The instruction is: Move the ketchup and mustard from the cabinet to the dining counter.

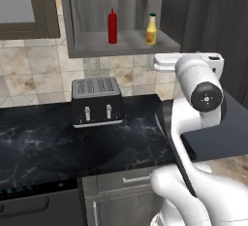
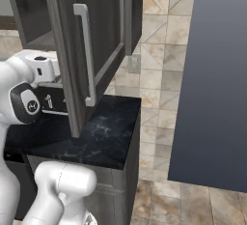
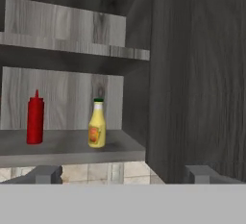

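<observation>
the hand [image 3: 123, 174] was spread wide and held nothing, its tips low in the hand view and short of the shelf [image 3: 72, 146]. the ketchup [image 1: 112, 26] and the mustard [image 1: 152, 29] both stood upright on the lower shelf of the open cabinet [image 1: 82, 7], well apart from each other, mustard nearer the right wall. nothing was moved to the dining counter yet. likely risks: the open door [image 2: 91, 45] hung just beside the arm's path, so a swing to the right could clip it; a reach for the mustard had little room by the cabinet's side wall [image 3: 197, 74] and a fingertip could catch that wall or the shelf edge. both bottles looked slim and tall, so a nudge from one finger before closing could tip one over or push it back. the toaster [image 1: 97, 101] on the black counter [image 1: 48, 142] sat below the shelf and could be hit on the way down.
</observation>
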